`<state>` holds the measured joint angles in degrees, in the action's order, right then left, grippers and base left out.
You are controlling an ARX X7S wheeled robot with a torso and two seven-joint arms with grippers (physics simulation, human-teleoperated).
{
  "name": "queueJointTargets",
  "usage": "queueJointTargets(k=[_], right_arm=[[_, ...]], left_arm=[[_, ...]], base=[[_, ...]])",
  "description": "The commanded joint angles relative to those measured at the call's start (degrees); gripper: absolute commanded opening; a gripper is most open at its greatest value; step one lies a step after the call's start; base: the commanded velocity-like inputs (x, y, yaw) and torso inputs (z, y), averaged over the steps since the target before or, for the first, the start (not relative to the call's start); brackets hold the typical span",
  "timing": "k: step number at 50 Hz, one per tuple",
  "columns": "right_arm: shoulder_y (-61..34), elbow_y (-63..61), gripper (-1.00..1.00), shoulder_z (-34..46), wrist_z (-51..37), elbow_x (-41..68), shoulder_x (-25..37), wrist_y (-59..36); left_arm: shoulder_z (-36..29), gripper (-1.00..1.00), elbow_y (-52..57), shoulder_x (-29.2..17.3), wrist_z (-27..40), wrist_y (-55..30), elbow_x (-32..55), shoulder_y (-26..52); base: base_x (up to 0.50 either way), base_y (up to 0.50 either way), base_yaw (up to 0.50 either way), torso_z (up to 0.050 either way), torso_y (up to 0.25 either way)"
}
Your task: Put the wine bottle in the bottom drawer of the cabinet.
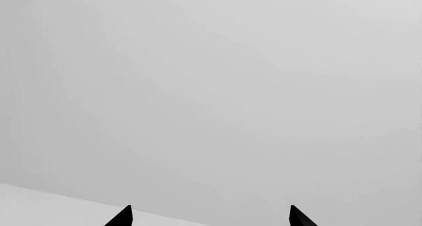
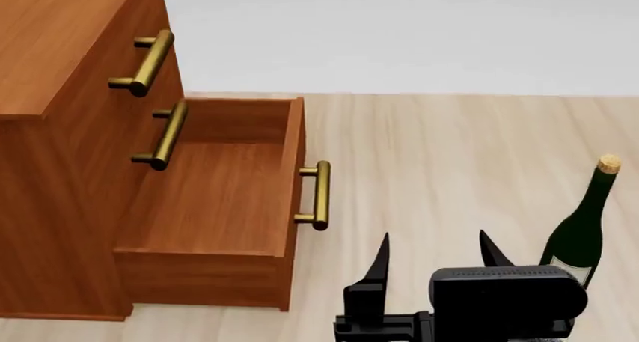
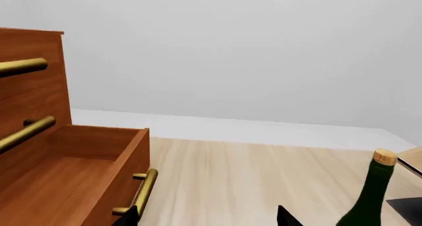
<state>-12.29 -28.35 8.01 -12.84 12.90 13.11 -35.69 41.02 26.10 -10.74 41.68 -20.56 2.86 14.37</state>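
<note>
**Reaching for the bottle beside an open drawer**

Hovering low over the pale wood floor, the right gripper (image 2: 435, 256) holds nothing, its two black fingers spread wide apart. The wine bottle (image 2: 582, 226) stands upright on the floor just to its right, still untouched. The step in hand looks like the grasp: the gripper would do well to swing right, centre its spread fingers on the dark green body below the neck, and close there, since a pinch on the slim neck could tip so tall a bottle.

Further left, the bottom drawer (image 2: 230, 200) of the cabinet (image 2: 60, 72) is pulled out and empty, so the carry is short.

The head view shows the drawer's full depth and its gap to the bottle. The right wrist view shows the tan cork (image 3: 384, 157) from above and only the fingertips. The left wrist view shows the left gripper (image 1: 209, 216) with tips parted, facing a blank grey wall.
</note>
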Motion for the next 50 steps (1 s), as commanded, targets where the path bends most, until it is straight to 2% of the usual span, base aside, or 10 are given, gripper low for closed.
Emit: queueJointTargets(k=[1,50], right_arm=[[0.0,-0.1,1.00,0.0,-0.3,0.5,0.2,-0.1],[-0.6,-0.4,1.00,0.1,-1.2,2.2,1.3,-0.2]], left_arm=[[-0.1,1.00,0.4,-0.1,0.2,-0.1,0.2,-0.2],[-0.3,1.00,-0.2,-0.6,1.1,0.6,1.1,-0.7]], base=[[0.18,0.04,0.00,0.000,0.000],[0.20,0.00,0.00,0.000,0.000]])
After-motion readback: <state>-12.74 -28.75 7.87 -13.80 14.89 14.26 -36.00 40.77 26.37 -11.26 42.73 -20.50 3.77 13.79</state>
